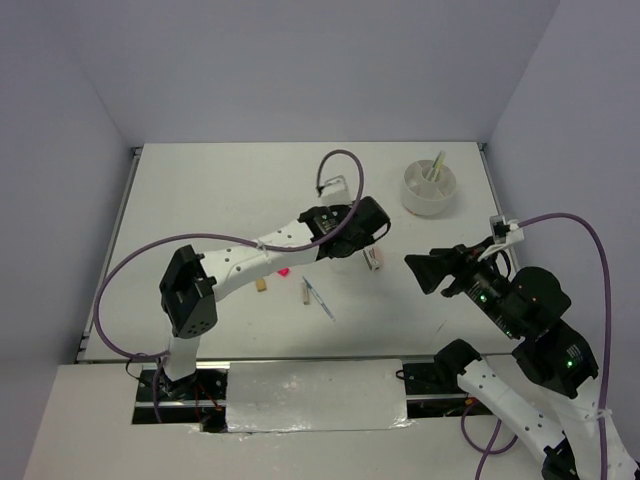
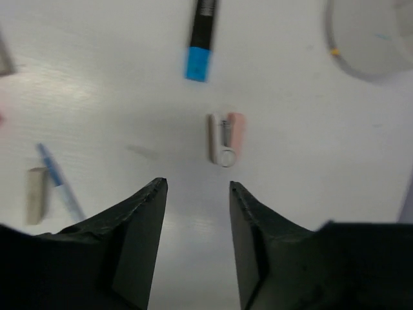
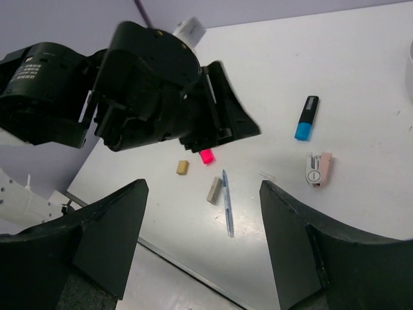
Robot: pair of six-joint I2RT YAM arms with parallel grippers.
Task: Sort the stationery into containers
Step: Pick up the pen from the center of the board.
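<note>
Left tool (image 2: 197,188), jaws apart, hangs with the sharpener (image 2: 226,139) just ahead, likely lining up a grab; right tool (image 3: 203,187) gapes empty.

table (image 2: 310,194): matt white, smooth | left gripper fingers (image 2: 139,239): black plastic, matt | blue-and-black highlighter (image 2: 201,39): smooth plastic | tan eraser (image 2: 37,194): dull, matt | white bowl (image 1: 428,207): smooth, plastic-looking | white sheet at near table edge (image 1: 315,395): crinkled, glossy
</note>
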